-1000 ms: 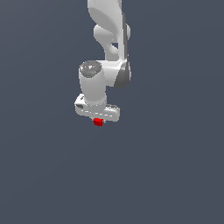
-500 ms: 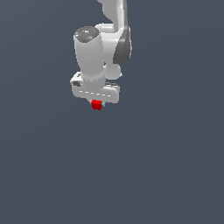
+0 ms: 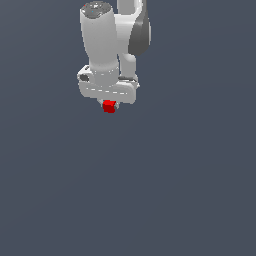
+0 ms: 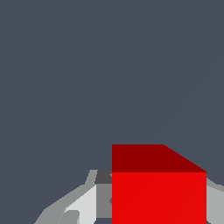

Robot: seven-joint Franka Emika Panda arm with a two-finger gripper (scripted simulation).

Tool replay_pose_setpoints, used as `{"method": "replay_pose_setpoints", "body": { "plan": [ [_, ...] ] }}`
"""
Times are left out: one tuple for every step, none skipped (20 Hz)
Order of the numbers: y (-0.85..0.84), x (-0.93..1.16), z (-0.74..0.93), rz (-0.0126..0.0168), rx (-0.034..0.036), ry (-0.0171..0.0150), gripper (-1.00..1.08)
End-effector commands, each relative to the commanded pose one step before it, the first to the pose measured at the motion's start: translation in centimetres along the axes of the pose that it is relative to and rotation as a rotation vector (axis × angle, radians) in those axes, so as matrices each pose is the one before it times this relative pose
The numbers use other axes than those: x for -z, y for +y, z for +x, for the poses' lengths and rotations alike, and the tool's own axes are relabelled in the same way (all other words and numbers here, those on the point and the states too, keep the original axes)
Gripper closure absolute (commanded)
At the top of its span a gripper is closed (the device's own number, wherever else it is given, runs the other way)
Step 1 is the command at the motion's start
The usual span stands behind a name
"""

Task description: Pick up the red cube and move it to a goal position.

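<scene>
The red cube hangs just under the white gripper in the exterior view, held well above the floor. The gripper is shut on the cube, and its short fingers are mostly hidden behind the hand's body. In the wrist view the red cube fills the space between the two grey fingers, one on each side of it. The white arm rises from the hand toward the top of the exterior view.
A plain dark grey-blue floor surrounds the arm on all sides. No other object shows in either view.
The arm has risen and come nearer the exterior camera, carrying the red cube up with it. The gripper stays shut on the cube.
</scene>
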State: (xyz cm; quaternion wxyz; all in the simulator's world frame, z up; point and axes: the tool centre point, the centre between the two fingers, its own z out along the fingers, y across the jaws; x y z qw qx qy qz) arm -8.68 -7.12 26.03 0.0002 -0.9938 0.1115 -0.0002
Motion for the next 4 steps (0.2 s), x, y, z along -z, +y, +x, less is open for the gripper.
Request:
{"method": "replay_pose_setpoints", "body": {
  "plan": [
    [0.091, 0.616, -0.290, -0.00013, 0.00014, -0.00050, 1.08],
    [0.019, 0.127, -0.053, 0.00000, 0.00000, 0.00000, 1.08],
    [0.011, 0.076, -0.032, 0.00000, 0.00000, 0.00000, 1.08],
    [0.004, 0.025, -0.011, 0.00000, 0.00000, 0.00000, 1.08]
  ]
}}
